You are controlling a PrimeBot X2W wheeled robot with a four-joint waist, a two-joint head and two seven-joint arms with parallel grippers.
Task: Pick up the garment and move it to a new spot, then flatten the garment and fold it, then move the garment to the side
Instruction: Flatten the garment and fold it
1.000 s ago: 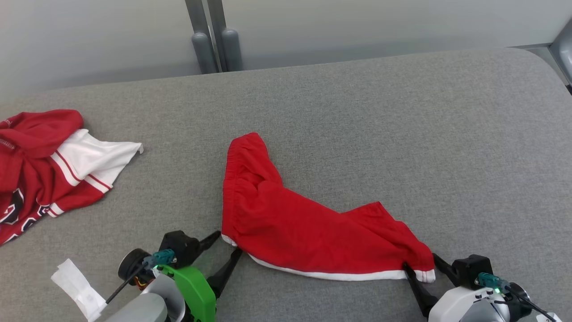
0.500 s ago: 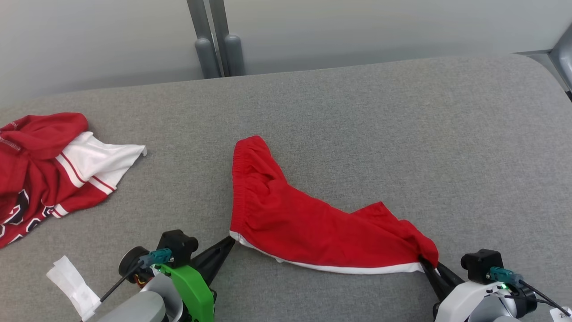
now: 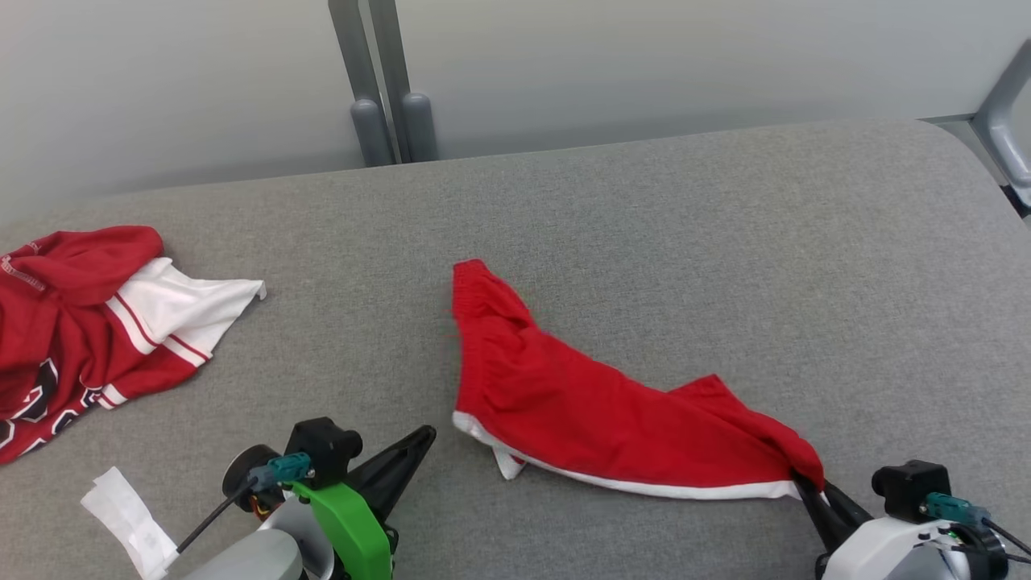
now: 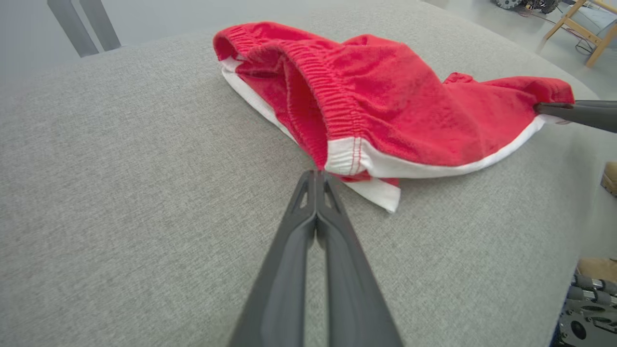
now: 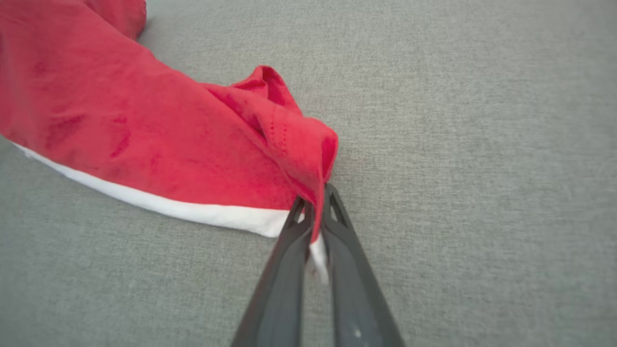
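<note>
A crumpled red-and-white jersey is lying at the left edge of the grey fabric-covered table. The left gripper is pressing its fingers together on nothing — just short of the red white-trimmed shorts sprawling mid-table. The right gripper is pinching their right hem corner.

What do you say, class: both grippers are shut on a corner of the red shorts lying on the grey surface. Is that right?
Not quite. Only the right gripper is shut on a corner of the red shorts. The left gripper is shut on nothing, its tips just short of the white hem, as the left wrist view shows. The shorts do lie on the grey surface.
</note>
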